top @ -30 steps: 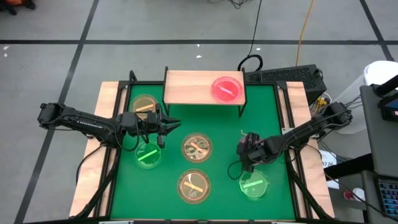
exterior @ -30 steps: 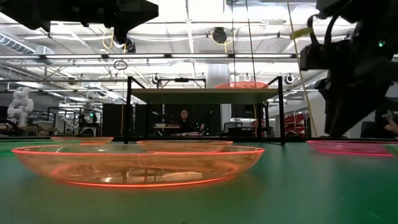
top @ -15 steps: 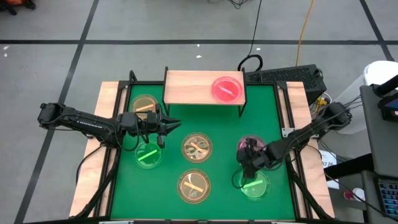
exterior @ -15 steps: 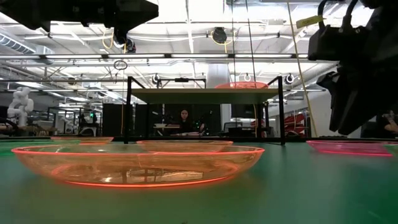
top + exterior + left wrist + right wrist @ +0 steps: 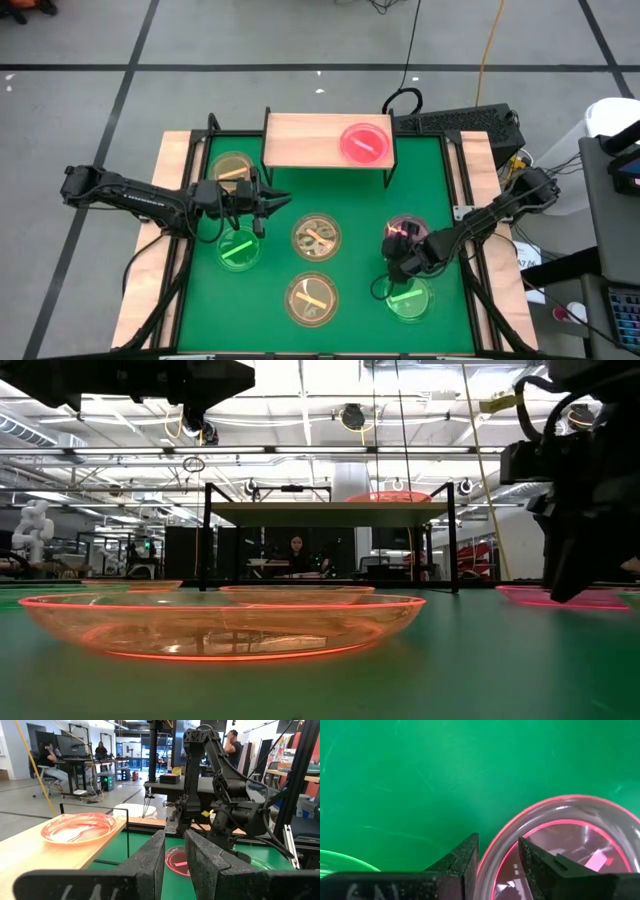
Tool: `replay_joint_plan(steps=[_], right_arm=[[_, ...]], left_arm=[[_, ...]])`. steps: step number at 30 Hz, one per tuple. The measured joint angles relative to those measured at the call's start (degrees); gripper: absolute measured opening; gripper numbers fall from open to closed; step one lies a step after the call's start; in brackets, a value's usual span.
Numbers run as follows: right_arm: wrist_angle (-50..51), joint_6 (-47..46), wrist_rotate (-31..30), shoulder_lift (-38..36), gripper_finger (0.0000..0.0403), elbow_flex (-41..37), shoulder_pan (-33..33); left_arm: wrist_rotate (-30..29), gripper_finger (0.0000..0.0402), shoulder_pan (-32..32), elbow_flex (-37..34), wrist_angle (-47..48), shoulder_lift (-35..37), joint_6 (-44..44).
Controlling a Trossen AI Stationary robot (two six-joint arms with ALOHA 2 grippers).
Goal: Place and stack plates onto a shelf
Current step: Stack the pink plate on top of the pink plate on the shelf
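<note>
We see right gripper (image 5: 497,852), fingers parted, straddling rim of pink plate (image 5: 570,845) on green mat (image 5: 360,200), well short of shelf (image 5: 300,140). Plate looks light, rigid, slick: we'd pinch rim. Left gripper (image 5: 280,200) waits, fingers slightly apart, empty.

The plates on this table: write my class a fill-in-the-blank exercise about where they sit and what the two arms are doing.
1. The only plate on the wooden shelf is coloured ____.
2. The right tool has its fingers either side of the rim of a ____ plate lying on the green mat.
3. The left tool hangs over the mat holding ____.
4. On the mat, the plate nearest the right arm's pink one is coloured ____.

Missing words: pink; pink; nothing; green
</note>
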State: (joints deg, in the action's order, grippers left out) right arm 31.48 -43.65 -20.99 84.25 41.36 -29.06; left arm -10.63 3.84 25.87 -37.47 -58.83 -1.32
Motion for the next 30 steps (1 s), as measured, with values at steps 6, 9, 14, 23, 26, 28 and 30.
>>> replay_joint_plan(steps=[6, 9, 14, 23, 26, 28, 30], right_arm=[[3.4, -2.2, 0.0, 0.0, 0.0081, 0.0, 0.0], [4.2, -2.2, 0.0, 0.0, 0.0036, 0.0, 0.0], [4.4, -2.0, -0.1, 0.0, 0.0006, 0.0, 0.0], [5.2, 0.3, -3.7, -1.1, 0.0000, 3.5, -0.3], [5.3, 1.6, -3.8, -3.0, 0.0000, 5.7, -0.6], [5.2, 2.8, -3.9, -4.6, 0.0000, 7.2, -1.0], [5.1, 3.7, -4.4, -6.3, 0.0000, 8.6, -1.7]], left_arm=[[0.0, 0.0081, 0.0, 0.0, 0.0, 0.0, 0.0], [0.0, 0.0081, 0.0, 0.0, 0.0, 0.0, 0.0], [0.0, 0.0081, 0.0, 0.0, 0.0, 0.0, 0.0], [0.0, 0.0081, 0.0, 0.0, 0.0, 0.0, 0.0], [0.0, 0.0081, 0.0, 0.0, 0.0, 0.0, 0.0], [0.0, 0.0081, 0.0, 0.0, 0.0, 0.0, 0.0], [0.0, 0.0081, 0.0, 0.0, 0.0, 0.0, 0.0]])
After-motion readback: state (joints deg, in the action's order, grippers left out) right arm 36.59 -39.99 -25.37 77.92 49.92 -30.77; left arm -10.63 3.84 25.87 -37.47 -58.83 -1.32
